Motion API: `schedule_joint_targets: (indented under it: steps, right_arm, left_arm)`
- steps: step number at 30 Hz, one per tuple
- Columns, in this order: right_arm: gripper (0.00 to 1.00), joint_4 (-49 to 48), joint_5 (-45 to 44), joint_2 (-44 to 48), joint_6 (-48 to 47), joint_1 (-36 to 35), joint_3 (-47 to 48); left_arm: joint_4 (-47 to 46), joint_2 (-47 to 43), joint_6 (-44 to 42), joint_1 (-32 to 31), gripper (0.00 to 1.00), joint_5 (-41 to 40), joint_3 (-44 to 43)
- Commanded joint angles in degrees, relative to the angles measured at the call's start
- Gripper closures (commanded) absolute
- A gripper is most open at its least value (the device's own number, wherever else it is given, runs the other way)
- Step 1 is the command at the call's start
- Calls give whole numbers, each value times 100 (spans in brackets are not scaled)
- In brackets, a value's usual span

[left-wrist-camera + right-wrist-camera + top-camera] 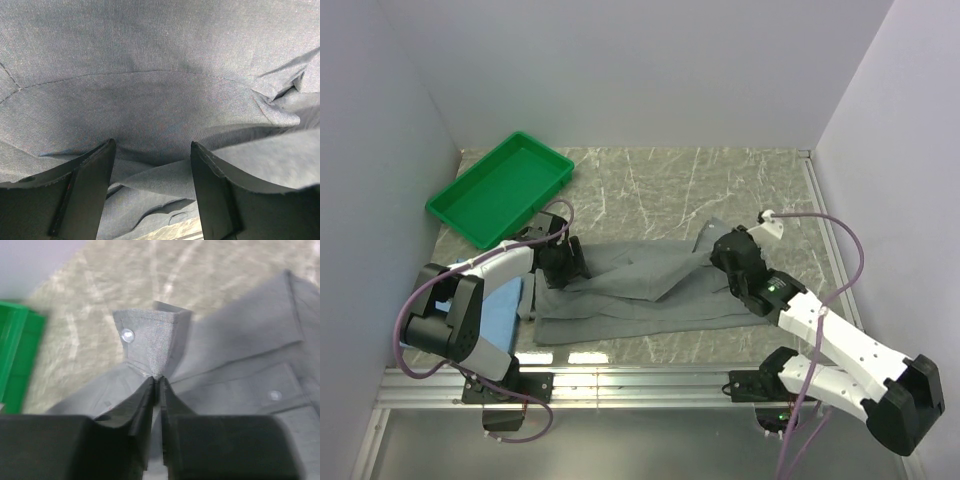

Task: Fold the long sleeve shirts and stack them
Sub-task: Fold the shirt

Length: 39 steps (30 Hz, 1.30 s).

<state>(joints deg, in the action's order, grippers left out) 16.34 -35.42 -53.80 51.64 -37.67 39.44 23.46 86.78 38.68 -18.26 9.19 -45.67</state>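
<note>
The grey long sleeve shirt (640, 290) lies spread and rumpled across the marble table, partly folded over itself. My left gripper (565, 262) hovers at its left end. In the left wrist view this gripper (152, 145) stands open over grey cloth (160, 75), with a loose fold lying between the fingers. My right gripper (715, 248) is at the shirt's upper right. In the right wrist view it (156, 380) is shut on a buttoned cuff (150, 335), which stands up above the shirt body (240, 355). A light blue shirt (505, 305) lies folded under the left arm.
A green plastic tray (505, 190) sits at the back left, also visible in the right wrist view (15, 355). White walls enclose the table on three sides. A metal rail (640, 385) runs along the near edge. Purple cables trail from both arms.
</note>
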Motion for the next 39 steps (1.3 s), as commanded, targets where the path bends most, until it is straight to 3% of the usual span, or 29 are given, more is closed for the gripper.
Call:
schedule_joint_targets:
  steps: [1, 5, 8, 9, 12, 16, 21, 26, 39]
  right_arm:
    - [79, 324, -326, -261, 652, 163, -261]
    - [78, 1632, 236, -482, 988, 409, -305]
    - [62, 2405, 343, -404, 1103, 585, -244]
    - [49, 2548, 334, -273, 1016, 716, -183]
    - [39, 2612, 719, -52, 290, 1050, -112]
    - [37, 2226, 1545, -60, -495, 1936, 81]
    - [38, 1610, 2555, -577, -1173, 2439, 370]
    - [43, 1381, 2821, -1219, -788, 2484, 618]
    - [43, 440, 3217, -2398, -66, 2493, 266]
  left_arm:
    - [167, 207, 0, -2, 31, -102, 32]
    - [229, 216, -27, -2, 30, -84, -56]
    - [299, 234, -79, -2, 29, -84, -100]
    - [308, 225, -88, -2, 29, -84, -109]
    - [352, 234, -132, -2, 29, -58, -118]
    - [378, 234, -229, -11, 28, 30, -135]
    - [352, 243, -317, -11, 28, 118, -91]
    - [290, 260, -334, -2, 27, 144, -100]
    - [246, 304, -352, -2, 27, 144, -100]
